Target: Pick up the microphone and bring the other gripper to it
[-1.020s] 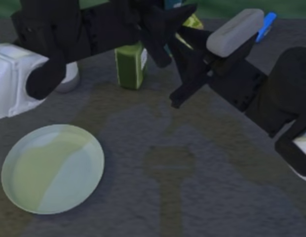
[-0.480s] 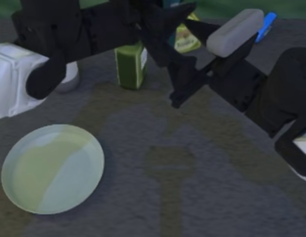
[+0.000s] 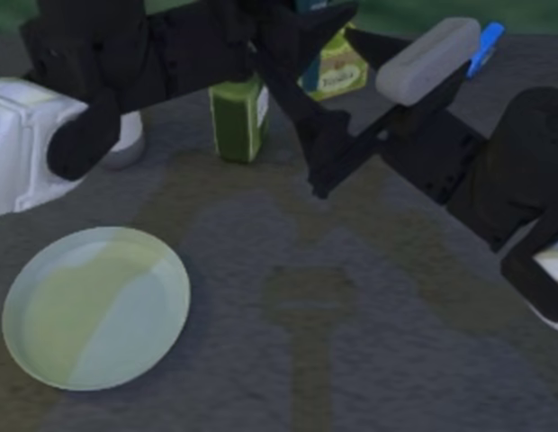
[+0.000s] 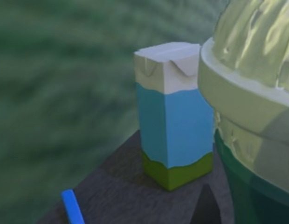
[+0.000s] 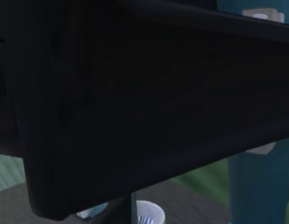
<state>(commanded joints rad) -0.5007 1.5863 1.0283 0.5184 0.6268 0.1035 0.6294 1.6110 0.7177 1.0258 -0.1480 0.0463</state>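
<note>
Two black arms, each ending in one hand: the left hand (image 3: 292,45) and the right hand (image 3: 328,157). One plate (image 3: 94,308), one green carton (image 3: 238,121), one blue-and-white carton (image 4: 175,116), one microphone (image 4: 256,112), one white cup (image 5: 149,215), one blue clip (image 3: 484,47).

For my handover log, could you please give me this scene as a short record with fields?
microphone: teal-handled toy microphone with a rounded pale head, raised off the dark table, held by the left gripper
right gripper: open, close beside the left gripper, above the table's far middle
other things: green carton; round pale plate; blue clip
right wrist view: mostly dark
</note>
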